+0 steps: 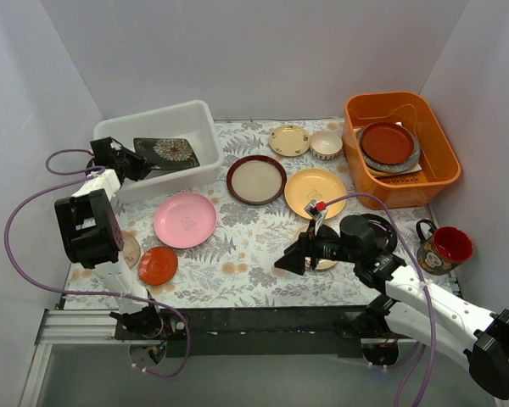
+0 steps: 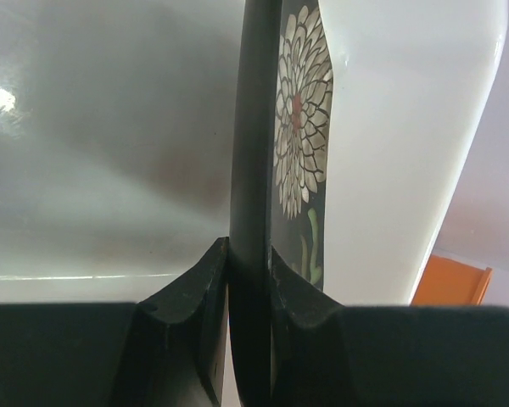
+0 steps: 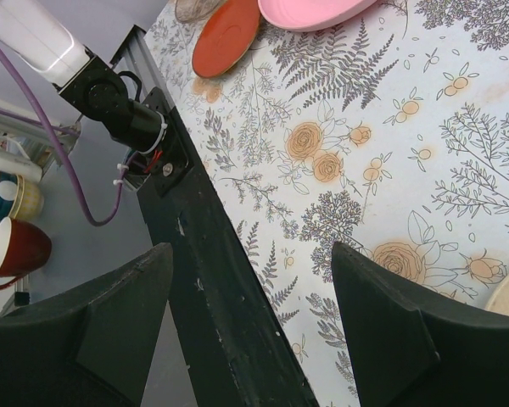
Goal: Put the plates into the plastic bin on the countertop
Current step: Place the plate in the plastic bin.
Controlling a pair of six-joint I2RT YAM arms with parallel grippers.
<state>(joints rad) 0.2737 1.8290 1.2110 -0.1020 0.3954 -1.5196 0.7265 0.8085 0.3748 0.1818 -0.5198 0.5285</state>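
My left gripper (image 1: pixel 125 164) is shut on the rim of the black square floral plate (image 1: pixel 168 153), which lies tilted inside the plastic bin (image 1: pixel 157 114). In the left wrist view the plate's edge (image 2: pixel 253 153) runs between the fingers (image 2: pixel 202 275) against the bin's white wall (image 2: pixel 390 170). On the countertop cloth (image 1: pixel 237 242) lie a pink plate (image 1: pixel 185 219), a dark-rimmed cream plate (image 1: pixel 256 179), a yellow plate (image 1: pixel 315 192), a small cream plate (image 1: pixel 289 140) and a red-orange saucer (image 1: pixel 158 264). My right gripper (image 1: pixel 290 261) hangs open and holds nothing above the cloth in front of the yellow plate.
An orange tub (image 1: pixel 399 144) at the back right holds a red-brown plate (image 1: pixel 387 142) on a grey one. A small patterned bowl (image 1: pixel 326 144) stands beside it. A red-lined mug (image 1: pixel 444 246) stands at the right. Another cream plate (image 1: pixel 326 262) lies partly under the right arm.
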